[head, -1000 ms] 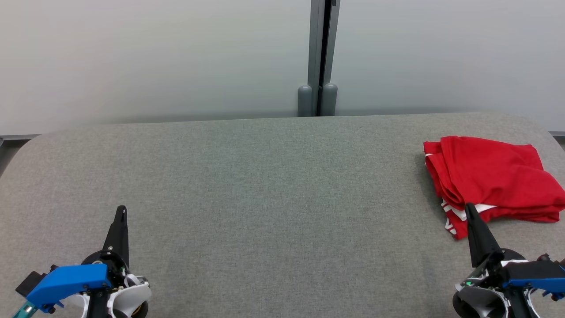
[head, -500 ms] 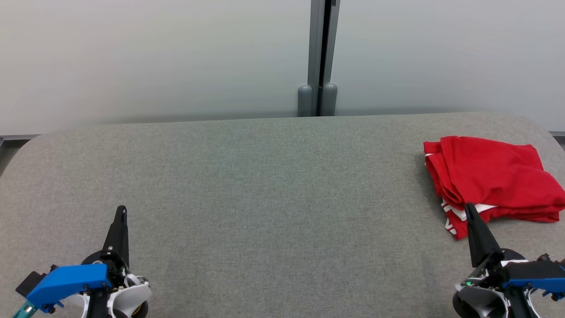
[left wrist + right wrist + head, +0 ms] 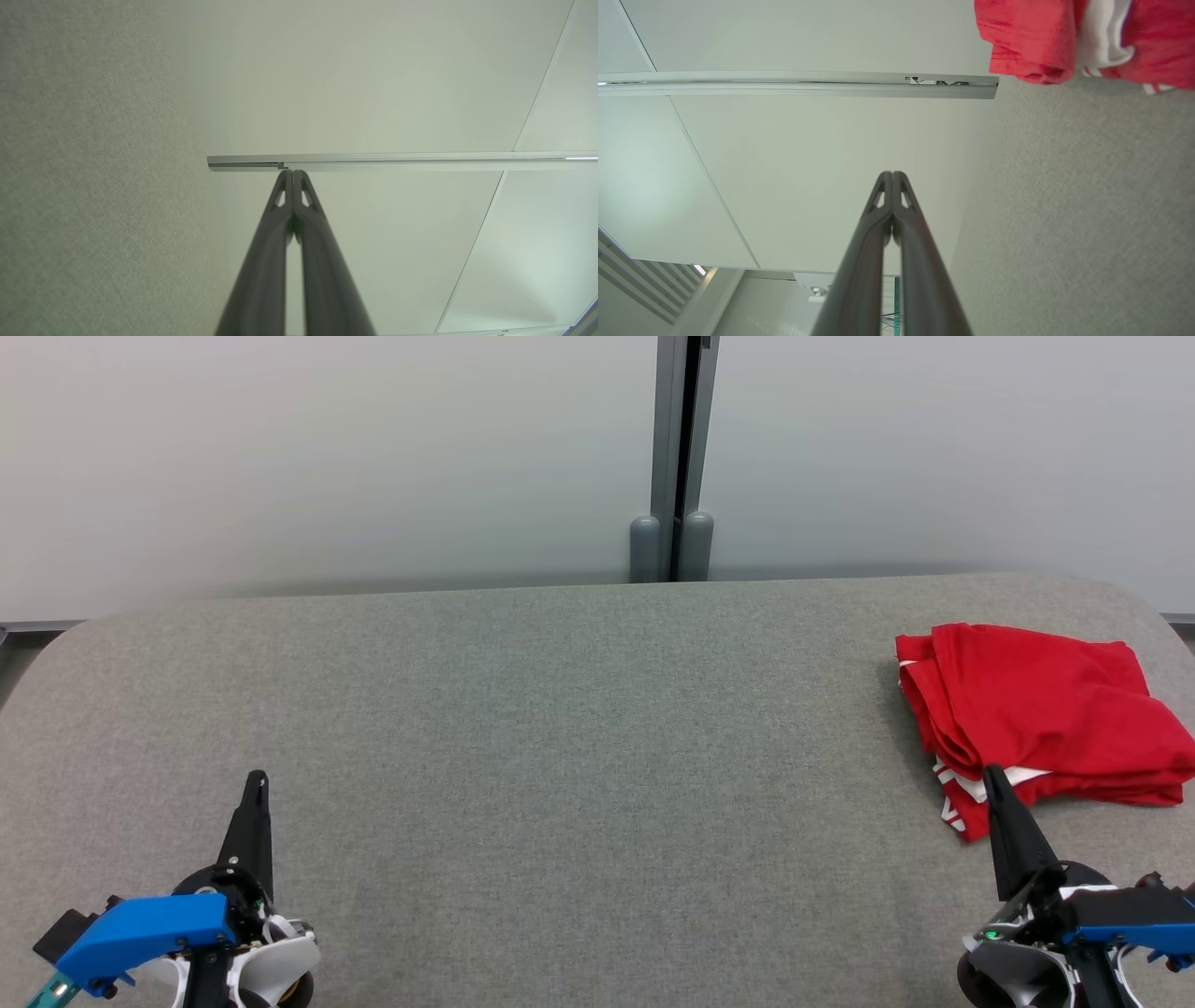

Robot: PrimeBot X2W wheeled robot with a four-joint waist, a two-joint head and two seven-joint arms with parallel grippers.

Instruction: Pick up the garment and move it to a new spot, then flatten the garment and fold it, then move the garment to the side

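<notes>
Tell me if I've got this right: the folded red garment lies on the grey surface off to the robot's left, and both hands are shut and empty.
Not quite: the head view shows the red garment off to the robot's right, near the right hand. The rest stands: it lies folded on the grey surface, and the left hand and right hand are shut and empty.

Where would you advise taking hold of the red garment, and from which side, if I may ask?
Probably the garment by its near-left corner, where folded layers with white trim stick out on the table. Come in low from the near side with the right gripper, which sits just before that corner; its jaws are shut, so open them first.
</notes>
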